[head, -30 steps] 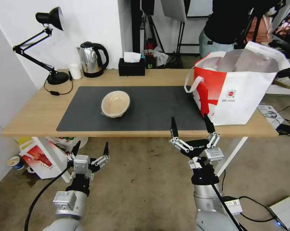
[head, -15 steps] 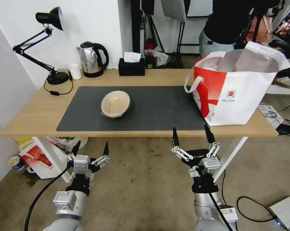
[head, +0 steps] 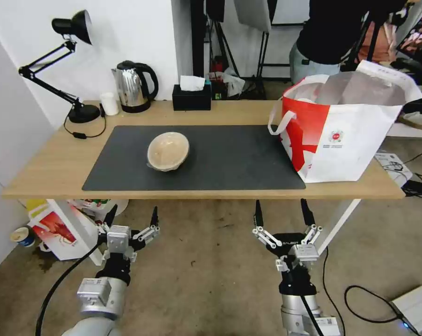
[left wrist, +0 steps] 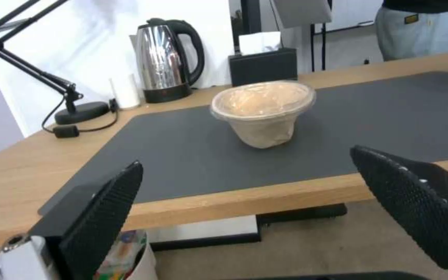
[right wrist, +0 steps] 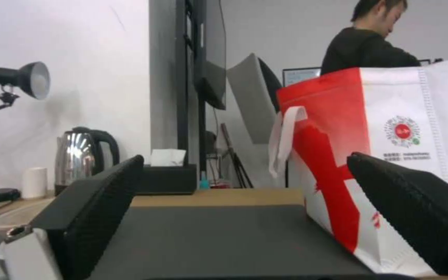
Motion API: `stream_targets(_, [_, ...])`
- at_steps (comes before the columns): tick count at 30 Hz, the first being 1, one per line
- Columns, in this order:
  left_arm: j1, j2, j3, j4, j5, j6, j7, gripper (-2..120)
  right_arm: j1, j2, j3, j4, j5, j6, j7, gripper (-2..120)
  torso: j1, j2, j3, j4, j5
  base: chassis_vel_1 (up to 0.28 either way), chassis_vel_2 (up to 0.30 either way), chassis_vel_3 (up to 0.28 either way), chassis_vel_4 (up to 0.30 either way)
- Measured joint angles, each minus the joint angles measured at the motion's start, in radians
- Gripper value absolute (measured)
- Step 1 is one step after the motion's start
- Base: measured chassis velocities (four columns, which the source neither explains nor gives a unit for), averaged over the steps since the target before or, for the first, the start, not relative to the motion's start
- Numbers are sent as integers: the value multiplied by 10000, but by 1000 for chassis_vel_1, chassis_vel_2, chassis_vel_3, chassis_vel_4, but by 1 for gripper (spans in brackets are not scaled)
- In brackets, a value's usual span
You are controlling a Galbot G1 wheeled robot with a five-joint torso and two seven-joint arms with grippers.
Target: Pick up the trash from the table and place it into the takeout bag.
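A beige plastic-wrapped bowl [head: 168,150] [left wrist: 263,111], one piece of the trash, sits upright on the dark grey mat [head: 220,158] of the light-wood table [head: 52,163]. The takeout bag [head: 346,126] [right wrist: 390,163], white with a red side panel and foil lining, stands open at the table's right end. My left gripper [head: 131,216] hangs open below the table's front edge, left of centre, facing the bowl. Lower right, my right gripper [head: 282,213] is open just under the front edge, near the bag's corner. Both hold nothing.
Along the back edge stand a black desk lamp [head: 66,65], a small white cup [head: 109,103], a steel kettle [head: 134,86] and a black tissue box [head: 191,97]. A red-and-white printed bag [head: 57,228] sits on the floor under the left end. Cables [head: 374,303] lie at right.
My right gripper has dropped from level with the table's front edge to below it, still open. The left arm, the bowl and the bag have not moved.
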Motion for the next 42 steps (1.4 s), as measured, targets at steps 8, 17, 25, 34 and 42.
stream_targets(8, [0,0,0,0,0,0,0,100,63,103,-30,-377,5,5,163,100,-1,0,0,0,0,0,0,0,0])
stream_targets(17, [0,0,0,0,0,0,0,100,458,247,-36,-1034,100,170,212,100,0,0,0,0,0,0,0,0,0])
stream_targets(25, [0,0,0,0,0,0,0,100,573,249,-35,-1257,207,196,212,100,0,0,0,0,0,0,0,0,0])
stream_targets(34, [-1,0,0,0,0,0,0,100,989,267,-64,-1786,399,194,188,100,0,2,0,1,0,0,0,0,0])
stream_targets(42, [-1,0,0,0,0,0,0,100,1060,378,-193,-2107,327,94,269,100,0,2,0,0,0,0,0,0,0])
